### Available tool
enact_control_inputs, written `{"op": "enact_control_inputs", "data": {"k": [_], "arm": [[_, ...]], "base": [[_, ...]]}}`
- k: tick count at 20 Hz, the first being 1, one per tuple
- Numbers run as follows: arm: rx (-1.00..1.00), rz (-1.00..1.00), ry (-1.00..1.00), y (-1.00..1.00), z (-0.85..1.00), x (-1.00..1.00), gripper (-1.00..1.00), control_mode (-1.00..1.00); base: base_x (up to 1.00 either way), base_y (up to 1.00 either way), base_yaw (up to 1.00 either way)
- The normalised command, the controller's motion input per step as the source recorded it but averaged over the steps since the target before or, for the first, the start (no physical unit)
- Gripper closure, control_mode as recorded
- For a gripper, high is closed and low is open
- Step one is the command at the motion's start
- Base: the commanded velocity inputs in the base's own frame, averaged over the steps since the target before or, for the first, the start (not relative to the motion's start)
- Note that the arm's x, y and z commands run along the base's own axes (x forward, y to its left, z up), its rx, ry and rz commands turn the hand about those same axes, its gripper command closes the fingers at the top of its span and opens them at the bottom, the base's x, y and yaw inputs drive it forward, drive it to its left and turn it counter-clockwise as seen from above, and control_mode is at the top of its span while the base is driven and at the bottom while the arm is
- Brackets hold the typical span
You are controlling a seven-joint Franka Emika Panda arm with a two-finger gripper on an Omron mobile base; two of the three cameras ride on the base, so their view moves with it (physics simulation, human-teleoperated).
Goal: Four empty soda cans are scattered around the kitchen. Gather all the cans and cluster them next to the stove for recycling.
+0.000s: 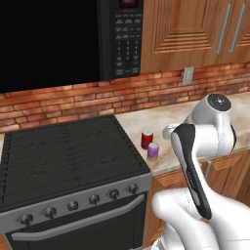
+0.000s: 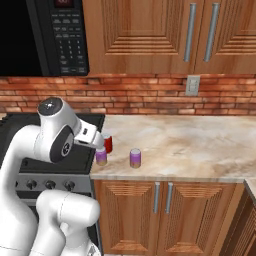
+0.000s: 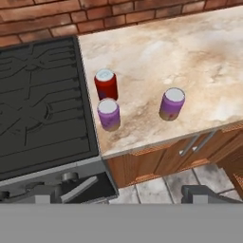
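On the beige counter (image 3: 199, 52) three soda cans stand upright near its left end, close to the stove (image 3: 38, 109). The red can (image 3: 106, 84) stands just beside the left edge of the counter, next to the black cooktop. One purple can (image 3: 108, 114) stands directly in front of it, almost touching, nearer to the front edge and also just beside the stove. The second purple can (image 3: 172, 103) stands apart from these two, further to the right along the front edge of the counter. In the right base view the same red can (image 2: 107, 143), the near purple can (image 2: 101, 156) and the far purple can (image 2: 135, 158) appear in one loose group at the counter's left front corner. The gripper (image 3: 128, 192) is above the floor in front of the counter edge; its two fingertips (image 3: 201, 193) stand far apart, so the hand is open and holds nothing. The microwave (image 1: 73, 39) hangs above the stove.
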Motion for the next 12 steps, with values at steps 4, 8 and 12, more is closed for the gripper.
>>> {"op": "enact_control_inputs", "data": {"k": [4,8,12], "arm": [[-0.05,0.00,0.06,0.00,0.17,-0.28,-1.00,-1.00],[-0.09,0.01,0.03,0.00,0.16,-0.20,-1.00,-1.00],[-0.08,0.07,0.00,0.00,0.11,-0.30,-1.00,-1.00]], "base": [[0.00,0.00,0.00],[0.00,0.00,0.00],[0.00,0.00,0.00]]}}
